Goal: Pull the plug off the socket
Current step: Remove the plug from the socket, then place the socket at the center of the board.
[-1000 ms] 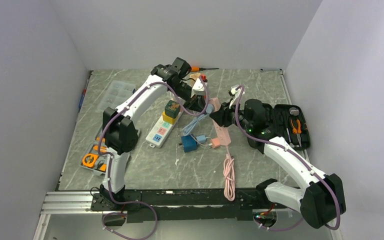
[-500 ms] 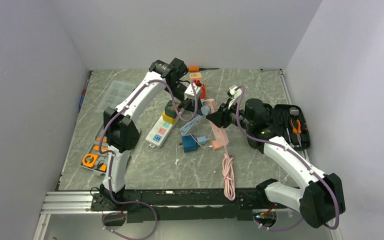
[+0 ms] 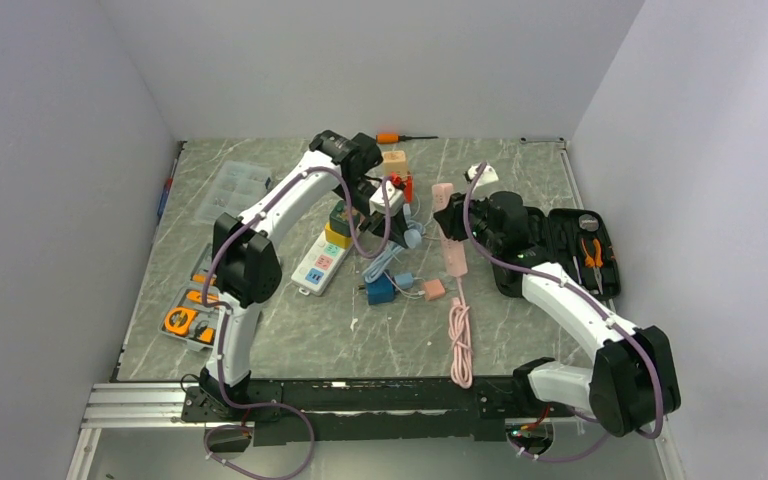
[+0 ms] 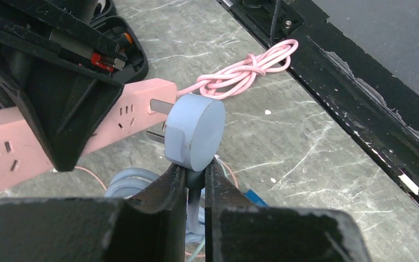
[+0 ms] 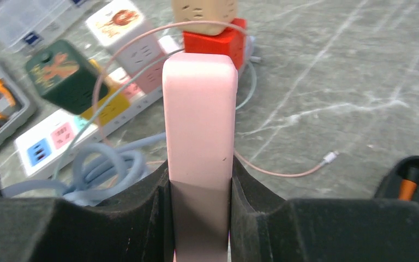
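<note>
The left end effector (image 4: 195,176) was clenched on the neck of the blue-grey plug (image 4: 195,132). Its prongs were bare, just beside the pink power strip (image 4: 128,112). The right end effector (image 5: 199,183) was clamped on that strip's sides.

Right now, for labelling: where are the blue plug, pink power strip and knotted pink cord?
blue plug (image 4: 196,134), left wrist view, round back face.
pink power strip (image 5: 199,120), right wrist view, narrow side.
knotted pink cord (image 4: 251,68), left wrist view, the knot.
</note>
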Controlling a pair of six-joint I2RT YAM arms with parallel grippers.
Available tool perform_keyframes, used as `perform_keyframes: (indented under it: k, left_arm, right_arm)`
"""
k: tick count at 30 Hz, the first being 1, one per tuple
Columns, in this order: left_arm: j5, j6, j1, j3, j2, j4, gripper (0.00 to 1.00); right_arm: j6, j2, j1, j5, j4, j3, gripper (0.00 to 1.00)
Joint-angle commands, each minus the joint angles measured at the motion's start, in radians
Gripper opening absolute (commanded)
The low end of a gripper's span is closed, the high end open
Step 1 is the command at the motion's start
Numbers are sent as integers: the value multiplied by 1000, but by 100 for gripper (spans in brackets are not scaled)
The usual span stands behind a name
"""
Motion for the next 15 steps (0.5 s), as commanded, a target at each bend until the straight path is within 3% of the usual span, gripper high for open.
perform_keyframes:
  k: [1, 4, 8, 10, 15]
  left_arm:
    - [91, -172, -1, 11, -61, 135, 0]
    - [4, -432, 2, -139, -128, 510, 2]
    - [-161, -606, -7, -136, -95, 746, 4]
    - [-255, -683, -8, -132, -77, 829, 9]
    - [-391, -687, -14, -121, -42, 907, 11]
  right_arm:
    - [-44, 20, -8, 226, 61, 84, 0]
    - [-13, 113, -48, 342, -12, 144, 0]
    - [26, 226, -83, 422, -81, 181, 0]
    - [49, 274, -84, 422, -112, 192, 0]
    - [145, 374, -86, 483, -219, 238, 0]
